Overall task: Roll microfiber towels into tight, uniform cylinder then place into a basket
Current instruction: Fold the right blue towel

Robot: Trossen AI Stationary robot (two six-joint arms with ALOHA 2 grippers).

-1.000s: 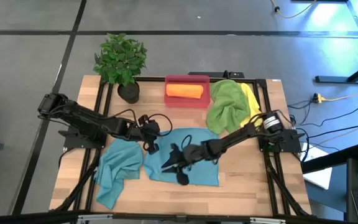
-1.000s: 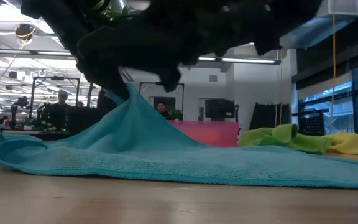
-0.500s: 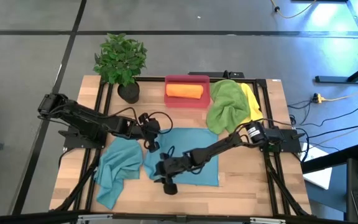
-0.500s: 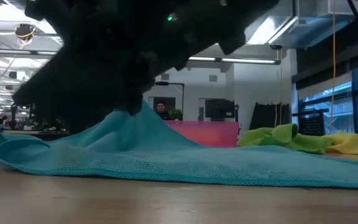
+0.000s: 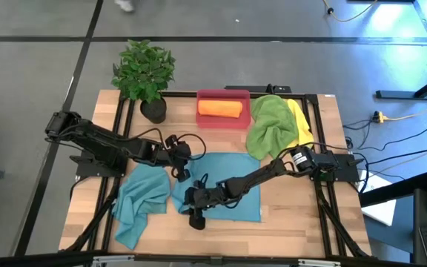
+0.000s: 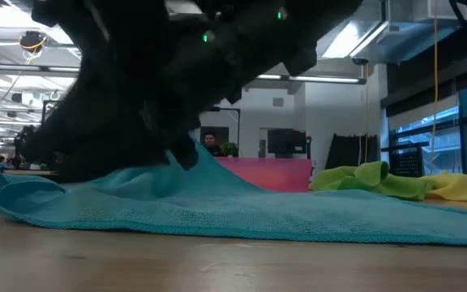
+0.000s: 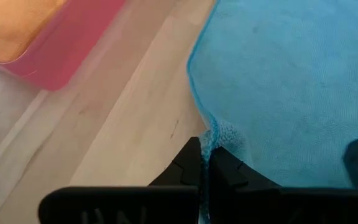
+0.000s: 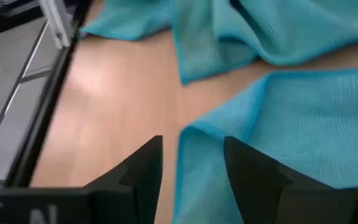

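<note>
A teal microfiber towel [image 5: 224,185] lies spread on the table's middle. My left gripper [image 5: 178,172] is shut on it at its far left corner. My right gripper [image 8: 191,171] stands open low over its near left corner [image 8: 194,140], one finger on each side of that corner. In the low view the towel [image 6: 242,203] rises to a peak under the dark arms. A second teal towel [image 5: 141,200] lies crumpled at the left. Green [image 5: 269,126] and yellow [image 5: 301,119] towels are heaped at the far right. The red-pink basket [image 5: 223,95] holds a rolled orange towel [image 5: 220,108]. My left gripper pinches the towel's edge [image 7: 211,134] near its far left corner between its two shut fingers, coming slanting down from the table's left. That corner is lifted into a peak [image 6: 186,150], and the rest of the towel lies flat on the table. My right gripper: whether its fingers [image 8: 253,168] touch the towel I cannot tell.
A potted plant [image 5: 145,70] stands at the far left, beside the basket. Bare wood [image 5: 288,222] shows along the near edge and right of the spread towel. Black frame rails [image 5: 121,126] run along both sides of the table.
My right gripper has moved down and toward the table's left and near edge, from over the spread towel's middle to its near left corner, rolling somewhat. The towel's lifted corner stays up in my left gripper.
</note>
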